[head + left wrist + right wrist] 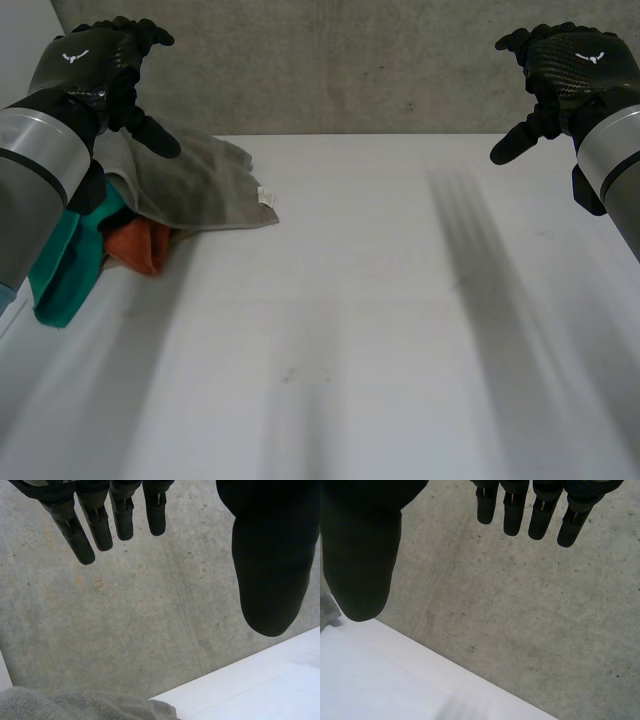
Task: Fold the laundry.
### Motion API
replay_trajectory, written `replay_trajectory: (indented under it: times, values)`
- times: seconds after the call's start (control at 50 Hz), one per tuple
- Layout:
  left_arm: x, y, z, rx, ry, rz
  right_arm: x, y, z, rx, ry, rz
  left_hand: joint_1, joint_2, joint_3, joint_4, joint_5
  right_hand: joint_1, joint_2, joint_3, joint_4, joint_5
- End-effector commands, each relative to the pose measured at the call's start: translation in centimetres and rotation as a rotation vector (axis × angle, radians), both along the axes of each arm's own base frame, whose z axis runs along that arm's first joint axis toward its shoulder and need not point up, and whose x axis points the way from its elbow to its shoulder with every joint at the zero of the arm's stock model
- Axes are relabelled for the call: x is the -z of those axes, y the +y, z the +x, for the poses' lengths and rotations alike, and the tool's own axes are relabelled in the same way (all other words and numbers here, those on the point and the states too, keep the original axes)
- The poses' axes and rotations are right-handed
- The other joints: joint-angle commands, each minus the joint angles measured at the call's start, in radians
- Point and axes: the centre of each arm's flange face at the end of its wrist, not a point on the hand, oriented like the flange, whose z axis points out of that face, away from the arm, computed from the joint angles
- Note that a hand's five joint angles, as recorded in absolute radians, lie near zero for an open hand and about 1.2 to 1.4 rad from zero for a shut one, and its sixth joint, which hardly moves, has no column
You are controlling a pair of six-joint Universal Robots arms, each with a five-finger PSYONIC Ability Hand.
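Observation:
A heap of laundry lies at the table's far left: a grey towel (190,180) on top, a teal cloth (68,265) and an orange cloth (140,245) under it. My left hand (95,65) hovers above the heap, open and empty, its fingers (95,522) straight and its thumb (267,570) apart. A grey towel edge (75,705) shows below that palm. My right hand (565,65) is raised at the far right, open and empty, with fingers (535,510) straight and thumb (362,565) spread.
The white table (380,330) stretches wide across the middle and front. A concrete floor lies beyond its far edge. The table's far edge (445,675) runs below my right hand.

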Motion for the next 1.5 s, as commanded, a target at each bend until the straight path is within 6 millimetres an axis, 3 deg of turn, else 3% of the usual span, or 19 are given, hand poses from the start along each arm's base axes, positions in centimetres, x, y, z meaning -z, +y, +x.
replay_trajectory:
  times: [0.02,0.28,0.42,0.52,0.6,0.74,0.78,0.8,0.82,0.88,0.96,0.98,1.04,1.06,1.14,1.26,1.34,1.4,1.5]
  values:
    - [-0.2,-0.1,0.0,0.001,0.001,-0.005,0.0,0.1,0.1,-0.003,0.001,-0.003,-0.099,-0.104,-0.100,-0.102,-0.098,-0.091,-0.103,-0.104,-0.107,-0.100]
    - [-0.6,-1.2,-0.1,-0.008,0.002,-0.026,0.0,0.0,0.0,-0.003,0.004,-0.002,-0.099,-0.104,-0.100,-0.102,-0.098,-0.091,-0.103,-0.104,-0.107,-0.100]
    - [2.4,-8.4,3.1,-0.154,-0.145,-0.012,0.1,0.2,0.2,-0.013,0.007,0.000,-0.092,-0.097,-0.094,-0.096,-0.092,-0.091,-0.103,-0.104,-0.107,-0.100]
    - [6.8,-15.3,5.9,-0.267,-0.375,-0.058,0.3,0.3,0.3,-0.018,0.014,0.007,-0.092,-0.097,-0.094,-0.096,-0.092,-0.091,-0.103,-0.104,-0.107,-0.100]
    - [9.7,-18.7,6.7,-0.309,-0.486,-0.120,0.6,0.3,0.3,-0.018,0.021,0.016,-0.083,-0.088,-0.085,-0.087,-0.083,-0.091,-0.103,-0.104,-0.107,-0.100]
    - [13.8,-22.1,8.7,-0.308,-0.519,-0.123,1.5,0.3,0.3,-0.018,0.031,0.040,0.101,0.096,0.100,0.098,0.102,-0.091,-0.103,-0.104,-0.107,-0.100]
    - [14.8,-22.5,8.2,-0.260,-0.523,-0.124,1.7,0.2,0.3,-0.018,0.037,0.045,0.502,0.497,0.500,0.499,0.503,-0.091,-0.103,-0.104,-0.107,-0.100]
    - [15.0,-22.5,8.2,-0.253,-0.522,-0.122,1.8,0.2,0.3,-0.018,0.041,0.047,0.696,0.691,0.694,0.692,0.696,-0.091,-0.103,-0.104,-0.107,-0.100]
    - [15.1,-22.4,7.8,-0.243,-0.520,-0.123,1.9,0.2,0.4,-0.017,0.049,0.047,1.119,1.114,1.117,1.115,1.119,-0.091,-0.103,-0.104,-0.107,-0.100]
    - [14.8,-22.1,7.5,-0.256,-0.509,-0.119,1.9,0.2,0.4,-0.016,0.067,0.037,1.123,1.118,1.121,1.119,1.123,-0.091,-0.103,-0.104,-0.107,-0.100]
    - [8.7,-20.3,6.5,-0.327,-0.399,-0.195,1.8,0.1,0.4,-0.014,0.080,0.029,1.123,1.118,1.121,1.119,1.123,-0.091,-0.103,-0.104,-0.107,-0.100]
    - [6.2,-19.2,6.2,-0.328,-0.346,-0.227,1.8,0.1,0.4,-0.014,0.081,0.027,1.123,1.118,1.121,1.119,1.123,-0.091,-0.103,-0.104,-0.107,-0.100]
    - [2.0,-17.1,5.1,-0.293,-0.248,-0.295,1.8,0.1,0.3,-0.012,0.081,0.026,1.123,1.118,1.121,1.119,1.123,-0.091,-0.103,-0.104,-0.107,-0.100]
    - [-0.5,-15.4,4.0,-0.251,-0.181,-0.342,1.7,0.1,0.3,-0.014,0.080,0.024,1.123,1.118,1.121,1.119,1.123,-0.091,-0.103,-0.104,-0.107,-0.100]
    - [-5.9,-10.9,1.1,-0.115,0.000,-0.426,1.4,0.1,0.1,-0.006,0.079,0.015,1.123,1.118,1.121,1.119,1.123,-0.091,-0.103,-0.104,-0.107,-0.100]
    - [-10.5,-5.0,-2.0,0.074,0.224,-0.469,1.2,0.0,-0.2,0.002,0.077,0.010,1.123,1.118,1.121,1.119,1.123,-0.091,-0.103,-0.104,-0.107,-0.100]
    - [-10.5,-3.1,-4.0,0.159,0.292,-0.438,0.9,0.1,-0.2,0.002,0.074,0.003,1.123,1.118,1.121,1.119,1.123,-0.091,-0.103,-0.104,-0.107,-0.100]
    - [-8.2,-2.4,-6.4,0.212,0.285,-0.372,0.8,0.1,-0.2,0.002,0.073,0.000,1.123,1.118,1.121,1.119,1.123,-0.091,-0.103,-0.104,-0.107,-0.100]
    - [0.7,-3.0,-10.3,0.272,0.202,-0.144,0.6,0.0,-0.3,0.004,0.075,-0.006,1.123,1.118,1.121,1.119,1.123,-0.091,-0.103,-0.104,-0.107,-0.100]
